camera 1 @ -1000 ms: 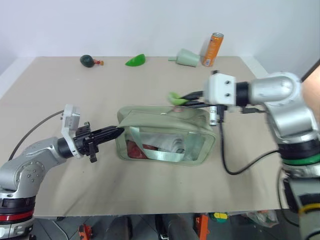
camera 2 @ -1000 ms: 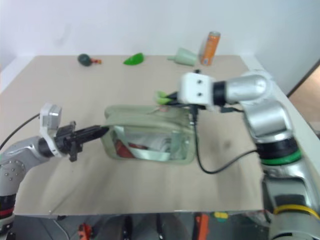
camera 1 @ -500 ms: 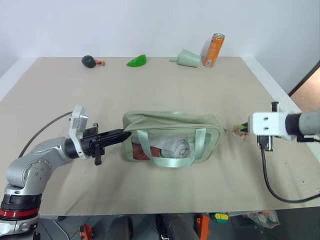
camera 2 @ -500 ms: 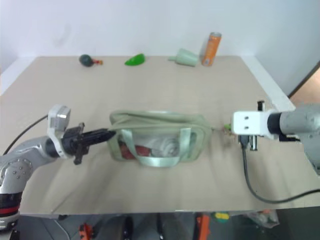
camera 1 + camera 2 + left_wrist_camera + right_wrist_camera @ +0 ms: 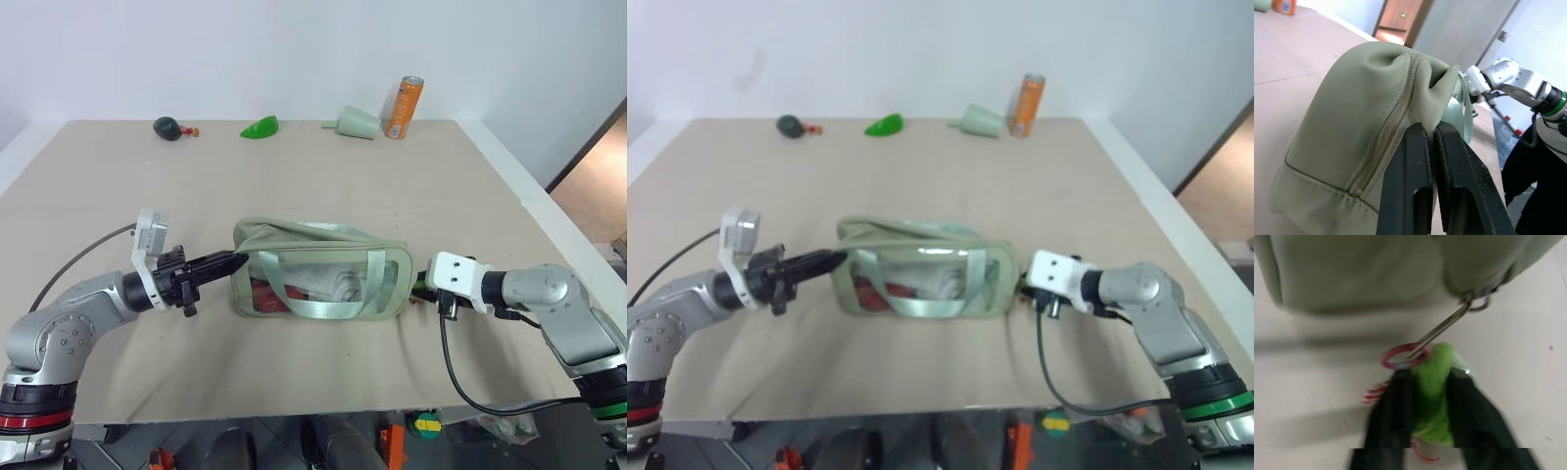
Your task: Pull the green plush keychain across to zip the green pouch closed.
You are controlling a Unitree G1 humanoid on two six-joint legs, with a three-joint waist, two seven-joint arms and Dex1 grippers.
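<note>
The green pouch (image 5: 318,274) lies lengthwise at the middle of the table, with its clear front panel and strap handles facing me. My left gripper (image 5: 235,259) is shut on a fold of fabric at the pouch's left end, beside the zipper (image 5: 1391,132). At the pouch's right end my right gripper (image 5: 1430,374) sits low over the table. Its two fingers (image 5: 1398,396) press on either side of the green plush keychain (image 5: 1436,382). A pink ring (image 5: 1400,356) and a metal link join the keychain to the zipper pull at the pouch's corner.
Along the far edge stand an orange can (image 5: 402,95), a pale green cone cup (image 5: 358,121), a glossy green leaf piece (image 5: 261,126) and a dark green round toy (image 5: 168,126). A black cable (image 5: 460,372) loops from my right wrist. The table's right edge (image 5: 519,186) is close.
My right gripper has carried the keychain from above the pouch's middle rightward and down to the table at the pouch's right end. The pouch now lies bulky between the grippers. The left gripper kept its hold.
</note>
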